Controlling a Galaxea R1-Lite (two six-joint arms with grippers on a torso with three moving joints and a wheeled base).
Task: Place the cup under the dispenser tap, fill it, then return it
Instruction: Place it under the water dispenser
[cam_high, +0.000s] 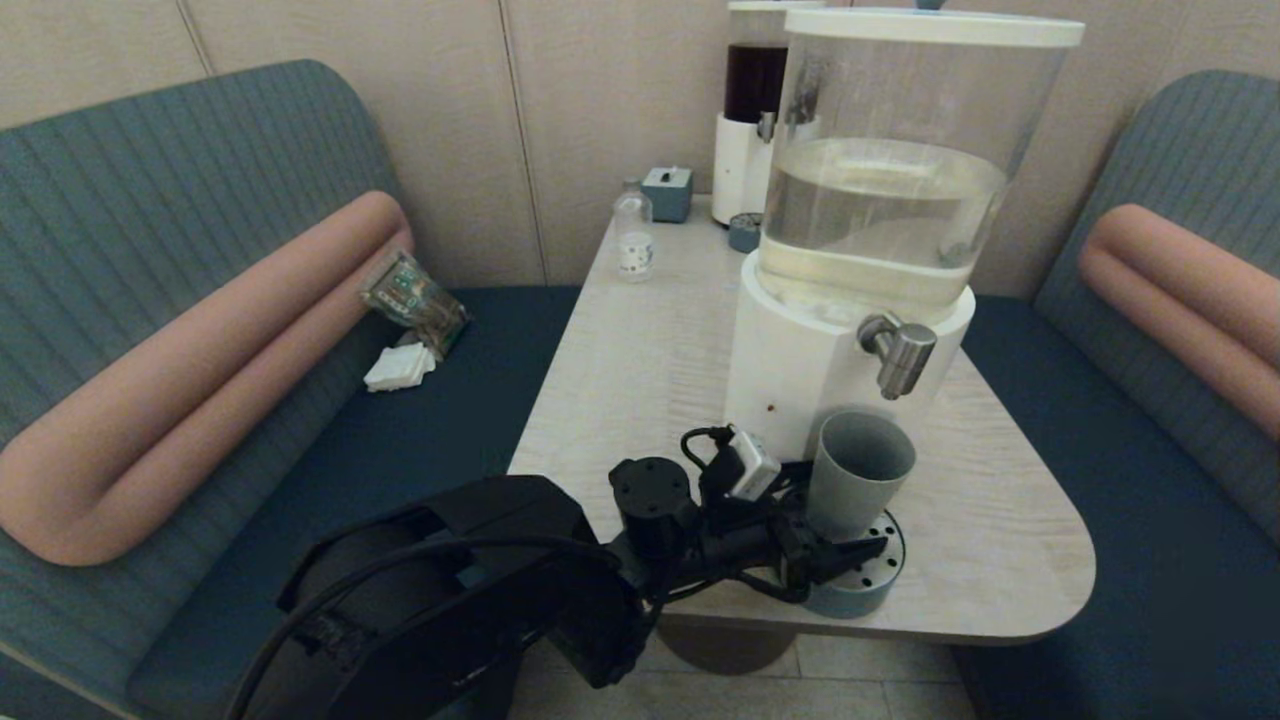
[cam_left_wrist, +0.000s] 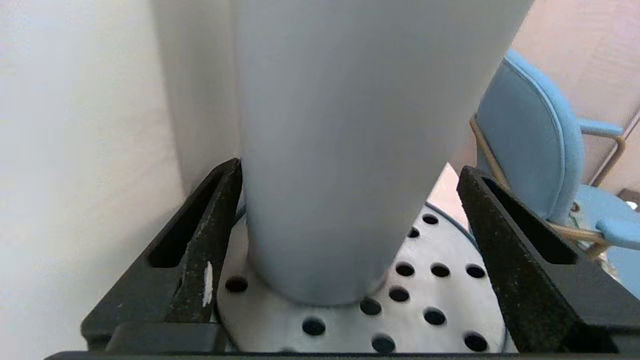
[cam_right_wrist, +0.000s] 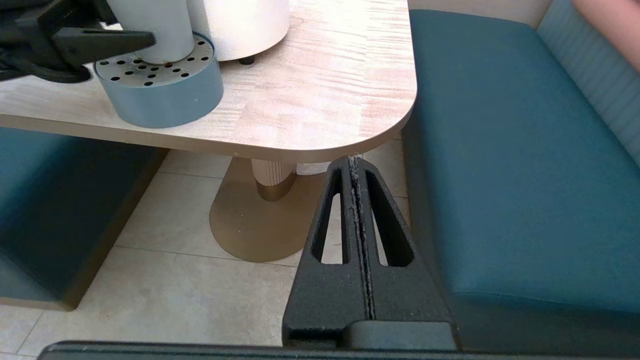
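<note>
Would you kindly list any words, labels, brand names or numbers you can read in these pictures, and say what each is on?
No text can be read in any view.
Small clear bottle: white label with dark marks, too small to read.
Packet on the left bench: printed, but too blurred to read.
Cup, tap, drip tray, big dispenser: no markings visible.

Cup (cam_high: 858, 475) matt grey-blue, smooth; tap (cam_high: 902, 352) brushed steel; worktop (cam_high: 640, 350) pale wood grain, matt; drip tray (cam_right_wrist: 160, 85) w/ perforated metal top; left tool (cam_left_wrist: 345, 220) rough black plastic.
</note>
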